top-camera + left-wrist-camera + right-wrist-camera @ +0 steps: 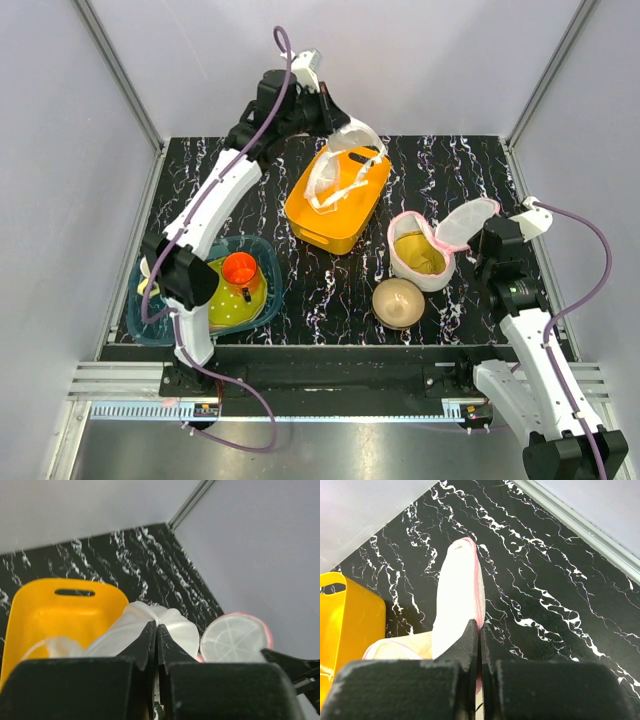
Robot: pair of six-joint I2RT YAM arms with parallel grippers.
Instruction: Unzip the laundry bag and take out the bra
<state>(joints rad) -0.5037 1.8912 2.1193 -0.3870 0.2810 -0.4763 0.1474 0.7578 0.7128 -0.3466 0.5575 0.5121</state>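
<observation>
Over the orange basket (325, 232), the bra (358, 140) is being held pinched in the left gripper (338, 125), hanging lengthwise toward six o'clock; at four o'clock from it, the laundry bag (420, 272) is being held open, its flap (468, 218) clamped by the right gripper (482, 228).

From where I stand I count two robot arms, each ending in one gripper, so two grippers: the left gripper (156, 630) and the right gripper (479, 627). On the black marbled table (470, 160) there is one laundry bag (432, 275), one bra (340, 165), one orange basket (325, 225) and one tan dome-shaped bowl (398, 302). There is also one teal tub (270, 262), and in it one orange cup (240, 268) and one yellow dish (235, 310).
</observation>
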